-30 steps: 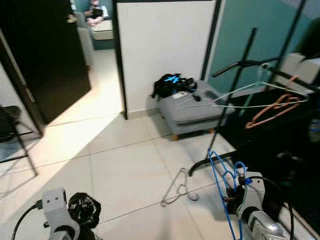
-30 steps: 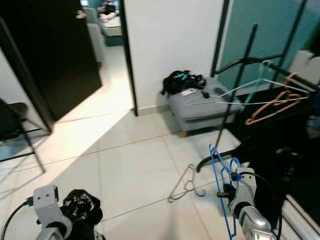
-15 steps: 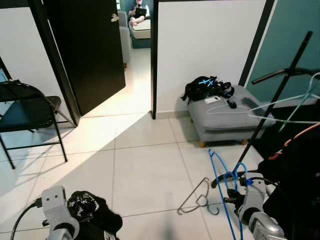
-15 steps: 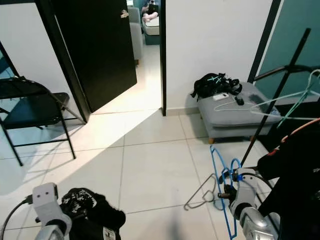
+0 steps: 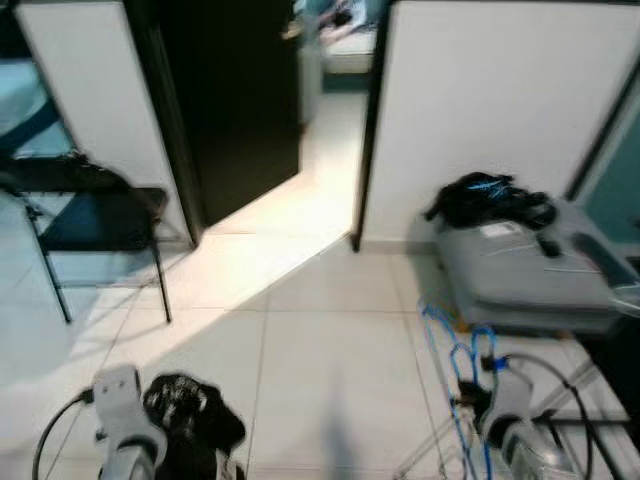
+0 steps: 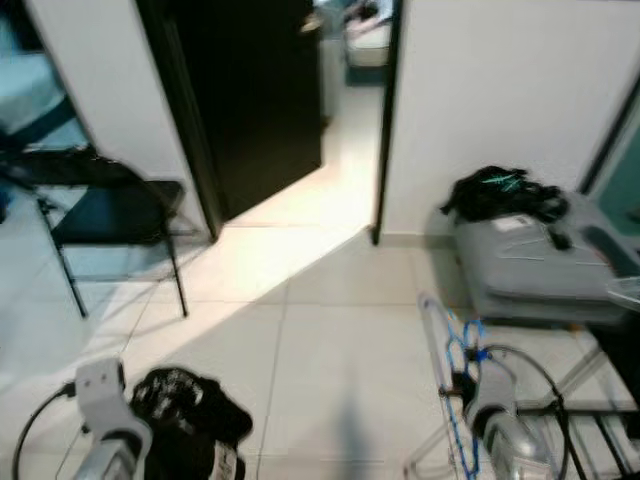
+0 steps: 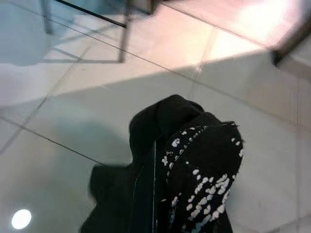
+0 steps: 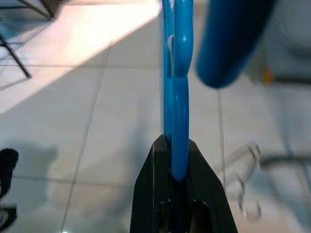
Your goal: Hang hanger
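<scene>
A blue plastic hanger (image 5: pixel 453 367) stands upright at the lower right, and my right gripper (image 5: pixel 468 402) is shut on its lower part. The right wrist view has the blue hanger (image 8: pixel 175 111) pinched between the two black fingers (image 8: pixel 150 194). At the lower left, my left gripper (image 5: pixel 150 425) is shut on a black garment (image 5: pixel 187 417) with white speckles. That garment (image 7: pixel 194 160) drapes over the left fingers and partly hides them in the left wrist view. The picture is blurred.
A black folding chair (image 5: pixel 98 212) stands at the left by a dark open door (image 5: pixel 235 100). A grey ottoman (image 5: pixel 530 280) carrying a black bag (image 5: pixel 488 199) sits against the white wall at the right. A wire hanger (image 5: pixel 430 458) lies on the tiles near the rack's base (image 5: pixel 600 425).
The camera has swung left: the clothes rack and its hangers have slid out at the right, and the chair and door moved toward the centre. Both grippers keep their holds.
</scene>
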You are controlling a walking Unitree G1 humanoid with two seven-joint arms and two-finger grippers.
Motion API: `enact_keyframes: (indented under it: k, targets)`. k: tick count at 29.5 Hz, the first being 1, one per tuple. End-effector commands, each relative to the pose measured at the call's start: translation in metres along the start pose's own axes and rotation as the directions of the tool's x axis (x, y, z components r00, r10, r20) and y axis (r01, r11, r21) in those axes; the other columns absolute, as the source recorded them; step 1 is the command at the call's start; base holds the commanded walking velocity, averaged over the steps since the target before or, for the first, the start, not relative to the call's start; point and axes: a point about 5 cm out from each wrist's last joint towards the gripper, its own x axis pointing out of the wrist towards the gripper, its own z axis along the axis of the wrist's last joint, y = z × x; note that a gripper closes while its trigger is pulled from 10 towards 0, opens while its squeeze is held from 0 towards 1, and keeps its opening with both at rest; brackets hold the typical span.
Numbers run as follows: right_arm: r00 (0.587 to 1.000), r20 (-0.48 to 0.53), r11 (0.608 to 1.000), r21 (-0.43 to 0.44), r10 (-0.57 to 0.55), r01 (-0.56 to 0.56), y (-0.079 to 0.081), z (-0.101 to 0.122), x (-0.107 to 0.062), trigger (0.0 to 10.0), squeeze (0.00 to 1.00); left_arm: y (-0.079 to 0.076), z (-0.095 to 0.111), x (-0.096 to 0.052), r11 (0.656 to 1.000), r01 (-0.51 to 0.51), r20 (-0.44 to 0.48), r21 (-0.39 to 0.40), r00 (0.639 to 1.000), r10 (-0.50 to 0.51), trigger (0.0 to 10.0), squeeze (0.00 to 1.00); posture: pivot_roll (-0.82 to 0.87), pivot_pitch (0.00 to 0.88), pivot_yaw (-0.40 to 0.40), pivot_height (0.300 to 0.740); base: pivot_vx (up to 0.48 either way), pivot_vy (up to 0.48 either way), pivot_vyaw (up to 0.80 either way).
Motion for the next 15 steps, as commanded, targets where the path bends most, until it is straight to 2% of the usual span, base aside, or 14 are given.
enact_keyframes:
  k: [1, 15]
  targets:
    - [1.000, 0.007, 1.000, -0.002, 0.021, -0.021, 0.0062, 0.0000, 0.0020, 10.0, 0.00, 0.0063, 0.0025, 0.0001, 1.000, -0.015, 0.017, 0.021, 1.000, 0.015, 10.0, 0.00, 0.03, 0.000, -0.032, 0.740, 0.480, 0.000, 0.80]
    - [1.000, 0.005, 1.000, -0.011, 0.026, -0.026, 0.0067, -0.0001, 0.0027, 10.0, 0.00, 0.0062, 0.0027, 0.0001, 1.000, -0.016, 0.019, 0.023, 1.000, 0.015, 10.0, 0.00, 0.03, 0.000, -0.031, 0.740, 0.480, 0.000, 0.80]
